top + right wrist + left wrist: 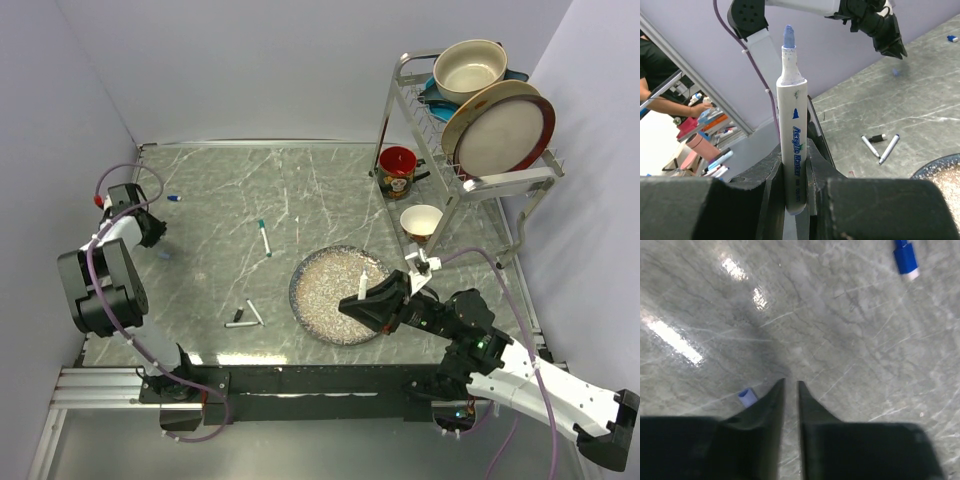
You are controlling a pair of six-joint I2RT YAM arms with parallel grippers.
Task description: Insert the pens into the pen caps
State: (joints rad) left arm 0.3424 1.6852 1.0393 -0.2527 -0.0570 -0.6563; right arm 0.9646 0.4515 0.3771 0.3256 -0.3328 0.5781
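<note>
1. Pen: white barrel, bare blue tip pointing up. It stands upright over the right part of the plate, with its lower barrel clamped between the right gripper's fingers.
2. Blue cap: far left of the table, under the left gripper and just beside one fingertip. It rests on the table.
3. Left gripper: its fingers point down over bare table, a narrow slit apart, with nothing between them.
4. Teal-capped pen: lying mid-table, left of the plate and farther back.
5. Two pens: lying left of the plate, close to the table's near edge, set in a V. A black cap lies just beside them.
6. Blue stub with a white end: on the table at far left, beyond the left gripper.
7. Plate: speckled, at near right of centre.
8. Red mug and pale cup: far right, beside the rack, which holds a pot and dishes.
</note>
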